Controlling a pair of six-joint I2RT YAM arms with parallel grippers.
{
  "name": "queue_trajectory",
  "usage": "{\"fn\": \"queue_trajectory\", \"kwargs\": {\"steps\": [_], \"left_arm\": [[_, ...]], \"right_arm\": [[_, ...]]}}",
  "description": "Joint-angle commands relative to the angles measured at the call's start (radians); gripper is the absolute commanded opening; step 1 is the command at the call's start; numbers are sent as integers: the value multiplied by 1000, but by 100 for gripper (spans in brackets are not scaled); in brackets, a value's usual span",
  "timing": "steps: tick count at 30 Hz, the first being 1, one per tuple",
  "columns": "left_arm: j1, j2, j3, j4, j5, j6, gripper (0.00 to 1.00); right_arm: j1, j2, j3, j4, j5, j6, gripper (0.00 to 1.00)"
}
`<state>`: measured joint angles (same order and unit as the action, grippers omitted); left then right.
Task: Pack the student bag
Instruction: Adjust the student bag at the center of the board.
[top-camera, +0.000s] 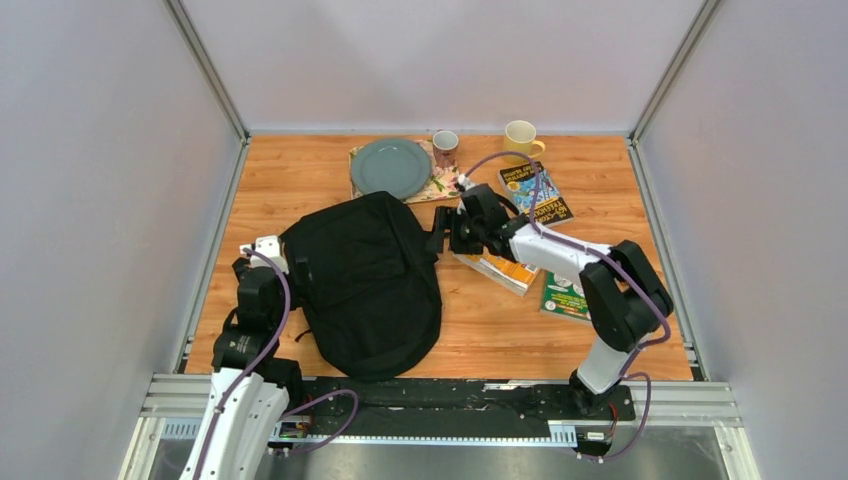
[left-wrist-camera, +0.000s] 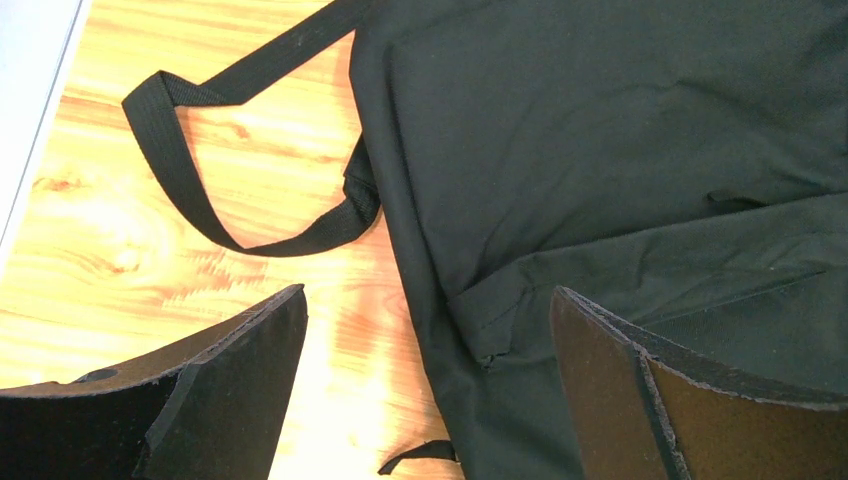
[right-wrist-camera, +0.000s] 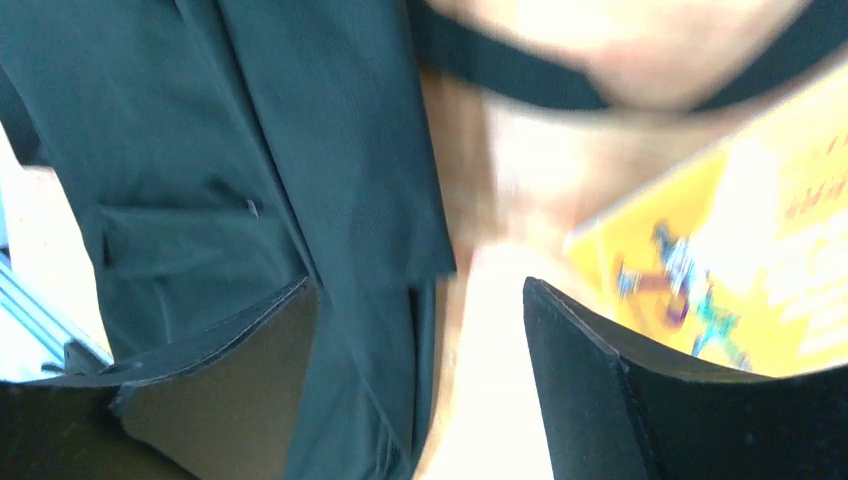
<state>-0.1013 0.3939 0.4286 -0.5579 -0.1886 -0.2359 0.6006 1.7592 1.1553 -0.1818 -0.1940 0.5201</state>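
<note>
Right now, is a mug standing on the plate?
No, the plate is bare; the pink mug and the yellow mug stand beside it.

**A robot test cell in a laboratory.**
A wood-grain table (top-camera: 480, 330) is walled on three sides by plain grey panels (top-camera: 430, 60) set in aluminium posts (top-camera: 205, 65). A left arm (top-camera: 255, 300) and a right arm (top-camera: 610, 290) are bolted to a metal rail (top-camera: 440, 395) at its near edge, with purple cables (top-camera: 330, 400) exposed. The household items on the table are a plate (top-camera: 390, 167), a pink mug (top-camera: 445, 146), a yellow mug (top-camera: 520, 137), books (top-camera: 535, 192) and a backpack (top-camera: 365, 280).
</note>
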Motion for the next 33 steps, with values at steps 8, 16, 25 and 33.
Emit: {"fn": "queue_trajectory", "kwargs": {"steps": [8, 16, 25, 33], "left_arm": [[5, 33, 16, 18, 15, 6, 98], [5, 36, 16, 18, 20, 4, 98], [5, 43, 16, 18, 32, 7, 98], [3, 43, 18, 16, 43, 3, 99]], "right_arm": [[266, -190, -246, -22, 238, 270, 80], [395, -142, -269, -117, 449, 383, 80], [393, -136, -178, -145, 510, 224, 19], [331, -309, -134, -140, 679, -114, 0]]}}
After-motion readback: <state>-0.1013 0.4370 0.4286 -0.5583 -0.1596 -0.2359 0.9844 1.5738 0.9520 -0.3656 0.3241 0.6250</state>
